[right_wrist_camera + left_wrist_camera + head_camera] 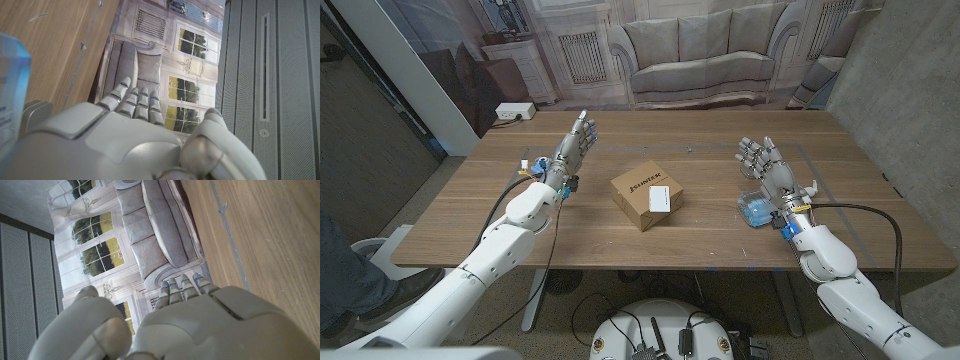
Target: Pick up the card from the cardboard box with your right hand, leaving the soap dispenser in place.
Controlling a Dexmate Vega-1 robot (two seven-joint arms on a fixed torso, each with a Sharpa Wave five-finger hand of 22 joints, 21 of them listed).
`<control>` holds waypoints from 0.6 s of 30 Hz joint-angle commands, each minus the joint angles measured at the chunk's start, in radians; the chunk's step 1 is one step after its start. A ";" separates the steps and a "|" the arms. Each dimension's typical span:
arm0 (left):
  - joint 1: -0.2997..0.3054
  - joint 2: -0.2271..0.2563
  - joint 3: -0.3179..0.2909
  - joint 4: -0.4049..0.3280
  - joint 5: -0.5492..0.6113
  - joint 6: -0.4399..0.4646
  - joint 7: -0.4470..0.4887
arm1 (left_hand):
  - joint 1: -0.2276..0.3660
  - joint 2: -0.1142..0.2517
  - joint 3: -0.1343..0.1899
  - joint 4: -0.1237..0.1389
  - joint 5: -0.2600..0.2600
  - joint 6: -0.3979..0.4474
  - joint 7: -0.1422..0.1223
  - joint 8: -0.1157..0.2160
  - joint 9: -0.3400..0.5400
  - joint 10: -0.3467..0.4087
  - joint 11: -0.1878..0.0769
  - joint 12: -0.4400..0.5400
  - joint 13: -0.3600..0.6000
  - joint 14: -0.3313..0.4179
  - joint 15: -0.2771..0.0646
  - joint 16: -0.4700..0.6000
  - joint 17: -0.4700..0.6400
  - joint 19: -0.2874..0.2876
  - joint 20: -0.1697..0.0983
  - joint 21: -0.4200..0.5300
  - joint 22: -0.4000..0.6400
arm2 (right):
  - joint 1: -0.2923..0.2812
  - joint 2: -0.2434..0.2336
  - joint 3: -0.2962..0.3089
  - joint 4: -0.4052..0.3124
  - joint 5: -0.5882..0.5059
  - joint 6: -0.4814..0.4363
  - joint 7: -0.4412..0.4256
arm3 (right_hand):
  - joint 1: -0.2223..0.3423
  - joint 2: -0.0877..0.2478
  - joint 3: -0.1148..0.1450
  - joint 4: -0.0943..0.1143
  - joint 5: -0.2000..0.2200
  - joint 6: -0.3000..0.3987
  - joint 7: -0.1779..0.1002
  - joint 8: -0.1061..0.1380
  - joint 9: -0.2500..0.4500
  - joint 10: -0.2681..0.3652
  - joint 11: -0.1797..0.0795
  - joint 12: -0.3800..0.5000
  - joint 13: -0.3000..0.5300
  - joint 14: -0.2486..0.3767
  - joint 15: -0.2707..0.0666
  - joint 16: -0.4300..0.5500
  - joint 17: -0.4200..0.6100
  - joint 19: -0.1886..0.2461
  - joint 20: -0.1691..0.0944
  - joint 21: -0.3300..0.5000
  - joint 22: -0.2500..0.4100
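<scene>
Your right robot hand (767, 168) stands raised over the tabletop (700, 240) on the right side, fingers apart and reaching up, holding nothing. Just beside its wrist, on the inner side, sits the soap dispenser (756, 212) — clear blue, upright as far as the head view shows; the right wrist view catches its blue edge (11, 90) close against the hand (135, 145). Your left robot hand (573, 145) is up on the opposite side, fingers spread, empty; the left wrist view shows its back (190, 325). Between the two, well apart from both, the cardboard box (642, 195) rests mid-tabletop — the white card (660, 199) lies on its top face, toward the right corner
</scene>
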State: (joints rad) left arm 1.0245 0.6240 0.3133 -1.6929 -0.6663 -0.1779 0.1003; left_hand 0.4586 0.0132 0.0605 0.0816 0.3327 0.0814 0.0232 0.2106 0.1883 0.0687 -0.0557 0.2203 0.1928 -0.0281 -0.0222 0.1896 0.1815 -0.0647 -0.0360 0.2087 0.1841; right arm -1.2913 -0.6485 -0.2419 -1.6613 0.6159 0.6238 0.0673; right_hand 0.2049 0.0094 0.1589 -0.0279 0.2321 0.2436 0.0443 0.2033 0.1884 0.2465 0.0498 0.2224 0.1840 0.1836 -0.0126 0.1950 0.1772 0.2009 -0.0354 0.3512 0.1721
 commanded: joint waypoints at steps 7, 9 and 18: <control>-0.013 -0.010 0.006 0.024 -0.015 -0.010 -0.026 | 0.006 0.005 -0.007 0.002 -0.001 0.013 -0.001 0.002 0.002 0.010 0.000 -0.001 0.002 0.005 -0.005 0.003 0.002 -0.004 -0.076 0.005 0.001 | -0.045 -0.006 0.004 -0.039 -0.036 0.032 -0.003 | 0.006 0.005 0.001 -0.006 -0.006 0.009 -0.004 0.001 0.003 0.009 0.003 0.004 0.001 0.008 0.000 0.003 0.003 0.013 -0.024 -0.006 0.004; -0.008 -0.009 0.005 0.022 -0.015 -0.013 -0.024 | 0.006 0.005 -0.008 0.002 -0.002 0.016 -0.001 0.003 0.002 0.011 -0.003 -0.001 0.002 0.006 -0.005 0.003 0.002 -0.004 -0.076 0.005 0.001 | -0.052 -0.009 0.005 -0.044 -0.044 0.036 -0.004 | 0.006 0.005 0.000 -0.006 -0.006 0.010 -0.003 0.001 0.003 0.009 0.003 0.004 0.001 0.008 0.000 0.003 0.003 0.014 -0.025 -0.007 0.004; 0.000 -0.015 0.010 0.030 -0.019 -0.025 -0.034 | 0.007 0.007 -0.009 0.001 -0.002 0.015 -0.001 0.001 0.002 0.011 -0.003 -0.002 0.002 0.006 -0.007 0.003 0.002 -0.006 -0.072 0.003 0.001 | -0.071 -0.011 -0.001 -0.047 -0.041 0.044 0.004 | 0.007 0.008 0.000 -0.006 -0.007 0.013 -0.008 0.002 0.003 0.014 0.000 0.005 0.001 0.011 0.000 0.002 0.003 0.015 -0.023 -0.011 0.004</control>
State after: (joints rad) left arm 1.0162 0.6134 0.3183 -1.6704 -0.6783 -0.1879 0.0790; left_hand 0.4626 0.0172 0.0606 0.0816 0.3328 0.0902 0.0215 0.2106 0.1883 0.0687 -0.0555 0.2203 0.1928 -0.0245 -0.0257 0.1896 0.1815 -0.0648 -0.0359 0.2087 0.1839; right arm -1.3300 -0.6527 -0.2390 -1.6922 0.5827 0.6552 0.0680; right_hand 0.2088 0.0134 0.1589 -0.0278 0.2242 0.2468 0.0410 0.2033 0.1883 0.2503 0.0531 0.2223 0.1840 0.1835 -0.0125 0.1950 0.1771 0.2063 -0.0409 0.3437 0.1749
